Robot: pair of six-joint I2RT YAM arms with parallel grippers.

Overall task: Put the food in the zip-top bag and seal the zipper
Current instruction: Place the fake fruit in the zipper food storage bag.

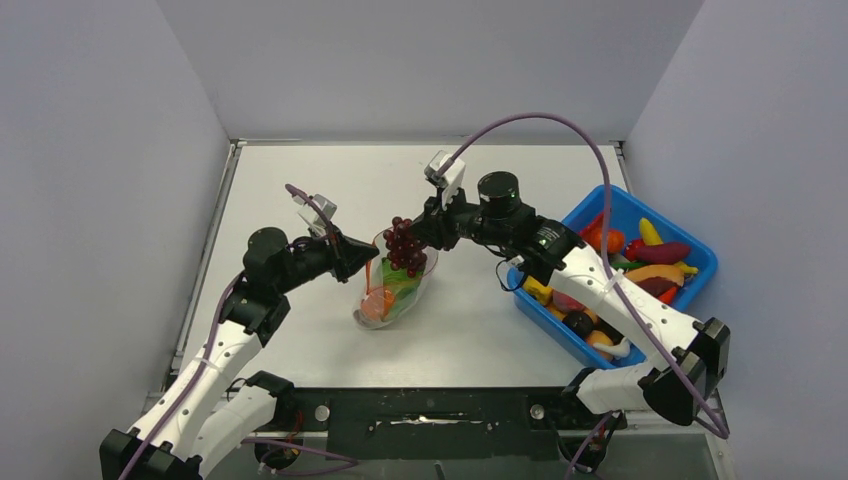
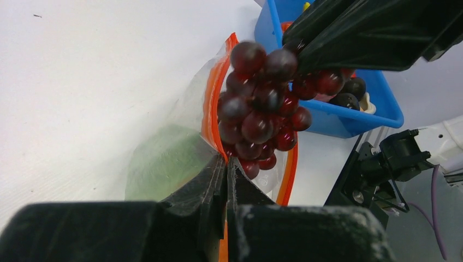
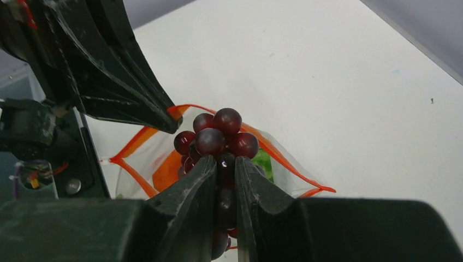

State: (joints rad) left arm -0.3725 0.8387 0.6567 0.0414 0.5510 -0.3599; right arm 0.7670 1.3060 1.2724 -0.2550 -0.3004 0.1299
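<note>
Set on a white table (image 1: 500,170), about centre, between the two arms: the zip-top bag (image 1: 392,292), clear and crinkly, bottom end down on the surface. Pinched at the rim by the left gripper (image 1: 366,258), with jaws fully closed on the plastic right at the zipper (image 2: 209,103). Lifted by that edge, with the mouth gaping wide and turned toward the right arm. Not sealed: orange-red strips spread well apart.

Clamped in the right gripper (image 1: 420,236): the dark purple grapes (image 1: 405,245), with jaws narrow and squeezing a few berries of the bunch. Seen in the right wrist view with most berries poking out past the fingertips. Hung right at the bag mouth, between the two strips in the left wrist view. Cannot tell whether touching the plastic.

Visible inside the bag through the film: a green lettuce leaf (image 1: 402,284) and an orange piece (image 1: 377,306) nearer the bottom end.

Off to the right of the table, well apart from the bag: a blue bin (image 2: 355,117), holding more food (image 1: 640,262) in yellow, red, purple, orange and dark round pieces.
</note>
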